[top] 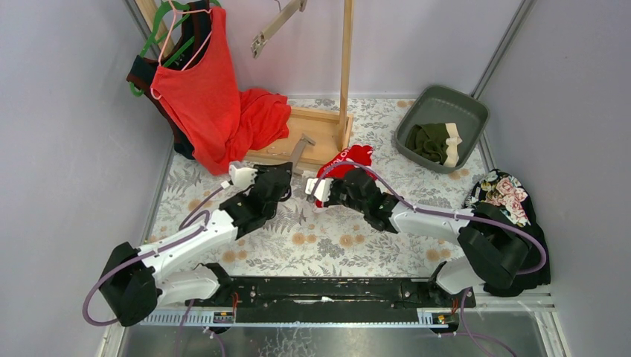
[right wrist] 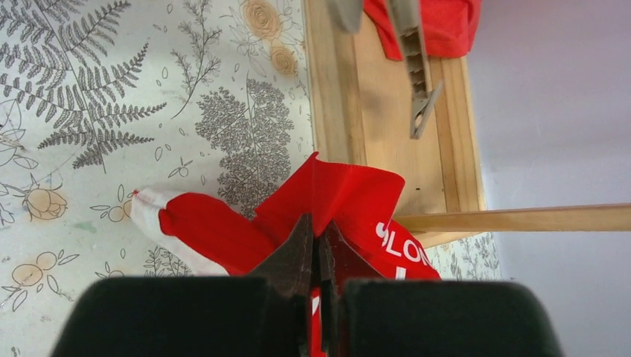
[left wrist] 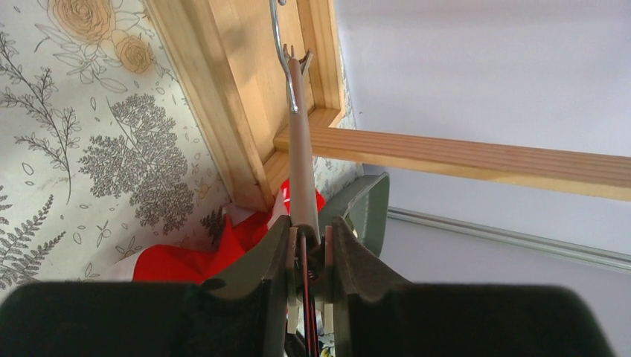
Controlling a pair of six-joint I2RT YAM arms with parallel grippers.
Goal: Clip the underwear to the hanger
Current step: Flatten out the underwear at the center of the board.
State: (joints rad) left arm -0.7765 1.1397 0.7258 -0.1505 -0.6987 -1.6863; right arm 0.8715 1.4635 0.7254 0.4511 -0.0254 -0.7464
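Gripping the tan clip hanger (left wrist: 300, 163) by its bar, left gripper (left wrist: 311, 239): fingers narrow, clamped on it; far end over the wooden rack base (left wrist: 231, 89). Right gripper (right wrist: 316, 239) pinched tight on a fold of the red briefs (right wrist: 346, 193), lettered waistband showing; cloth hangs above the floral table (top: 335, 245), just beside the base. Olive green briefs (top: 434, 141) in the grey bin (top: 469, 111), well apart. Red tank top (top: 201, 97) hangs rear left.
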